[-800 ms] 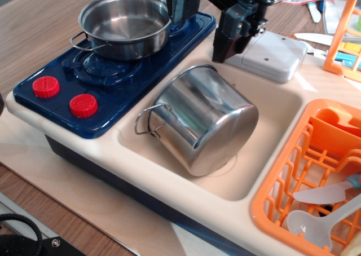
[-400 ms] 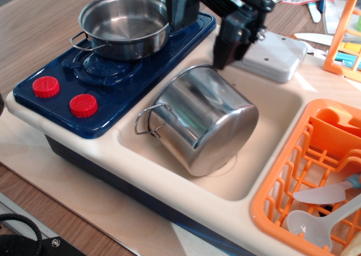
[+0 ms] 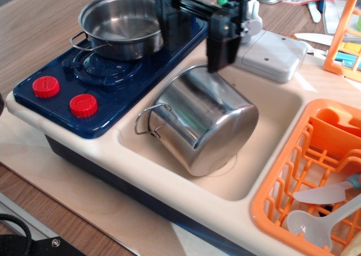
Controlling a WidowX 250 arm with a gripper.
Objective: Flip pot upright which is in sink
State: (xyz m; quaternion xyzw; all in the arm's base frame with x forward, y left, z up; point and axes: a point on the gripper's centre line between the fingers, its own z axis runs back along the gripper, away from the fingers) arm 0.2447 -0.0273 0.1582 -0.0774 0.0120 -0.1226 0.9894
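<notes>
The shiny steel pot (image 3: 197,118) lies on its side in the cream sink (image 3: 276,118). Its flat bottom faces the front right and its open mouth faces the back left. One wire loop handle sticks out on its left. My black gripper (image 3: 193,56) is open and hangs just above the pot's back rim. Its right finger (image 3: 219,50) is close over the rim, and its left finger (image 3: 168,25) is over the edge of the stove. It holds nothing.
A shallower steel pan (image 3: 125,22) sits on the blue stove (image 3: 62,89) with red knobs, left of the sink. A grey faucet block (image 3: 273,56) stands behind the sink. An orange dish rack (image 3: 282,182) with utensils adjoins the sink on the right.
The gripper has moved a little lower, nearer to the pot's back rim. The pot has not moved.
</notes>
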